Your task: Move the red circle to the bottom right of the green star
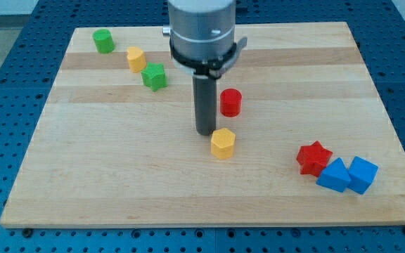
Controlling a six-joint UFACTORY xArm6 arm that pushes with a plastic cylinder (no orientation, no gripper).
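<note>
Red circle (230,102) stands right of frame centre on the tabletop (104,176), just right of my tip (204,133), well right and below the green star (154,76); no gripper fitted.

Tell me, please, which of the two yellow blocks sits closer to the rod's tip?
The yellow block at the board's middle, just right of and below my tip; the other yellow block lies far off toward the view's top left.

Arm's grey cylindrical end w/ black clamp ring comes down from view's top centre, dark rod hanging straight & upright below it, my tip (204,133) set on the board approx mid-view, a bit left of centre; no gripper fitted.
</note>
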